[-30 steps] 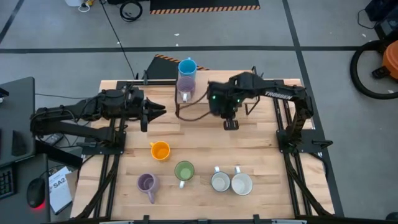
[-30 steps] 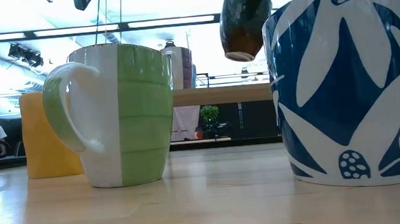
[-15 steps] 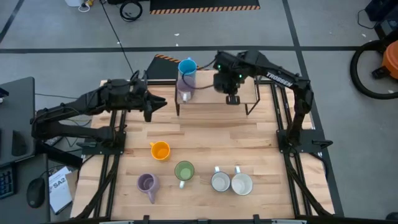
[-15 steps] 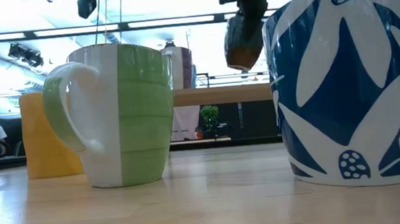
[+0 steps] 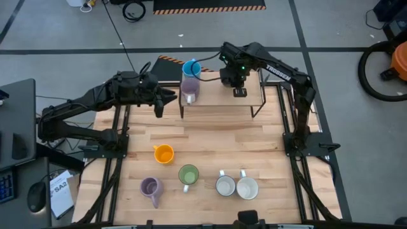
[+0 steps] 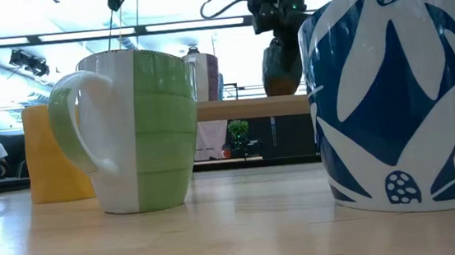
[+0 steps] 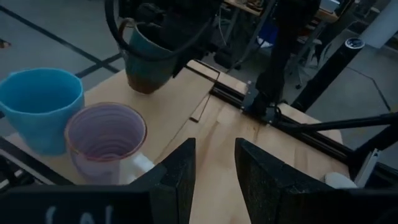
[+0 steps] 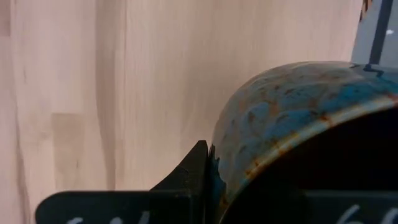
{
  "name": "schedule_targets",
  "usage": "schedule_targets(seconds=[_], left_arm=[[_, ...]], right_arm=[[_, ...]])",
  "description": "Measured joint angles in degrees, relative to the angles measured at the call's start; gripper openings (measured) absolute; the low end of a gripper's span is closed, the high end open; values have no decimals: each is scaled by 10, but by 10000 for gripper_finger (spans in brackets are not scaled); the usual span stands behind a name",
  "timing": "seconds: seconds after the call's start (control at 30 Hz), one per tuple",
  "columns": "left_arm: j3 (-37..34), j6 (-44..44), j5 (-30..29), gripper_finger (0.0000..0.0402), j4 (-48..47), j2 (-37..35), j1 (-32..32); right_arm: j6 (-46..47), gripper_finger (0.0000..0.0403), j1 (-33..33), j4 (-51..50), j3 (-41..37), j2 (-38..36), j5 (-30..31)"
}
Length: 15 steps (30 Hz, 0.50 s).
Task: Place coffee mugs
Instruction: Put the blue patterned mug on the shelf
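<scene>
Right pincer (image 5: 236, 84): clamped on the dark brown mug (image 7: 147, 57), held just over the raised shelf (image 5: 254, 97) at the desk's back, likely to set it beside the two there.
Left pincer (image 5: 166, 99): fingers apart, empty, waiting near the shelf's left end.
Shelf mugs: blue mug (image 5: 191, 69) and lilac mug (image 5: 190, 88), touching.
Front row: five mugs wait on the desk (image 5: 210, 143).
Writing: "SA2" on a label (image 5: 60, 186) off the desk.

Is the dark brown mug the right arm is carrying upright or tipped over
Upright. In the low view the dark brown mug hangs from the right tool with its base down, just above the raised shelf.
</scene>
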Motion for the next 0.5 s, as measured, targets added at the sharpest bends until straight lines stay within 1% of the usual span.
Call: schedule_targets(seconds=[0.23, 0.37, 0.5], left_arm=[[0, 8, -9, 118, -3, 0, 0], [0, 9, -9, 118, -3, 0, 0], [0, 9, -9, 118, -3, 0, 0]], right_arm=[[-16, 42, -17, 2, -1, 13, -6], [-22, 43, -16, 23, -1, 14, -2], [-12, 53, -14, 20, -1, 14, -5]])
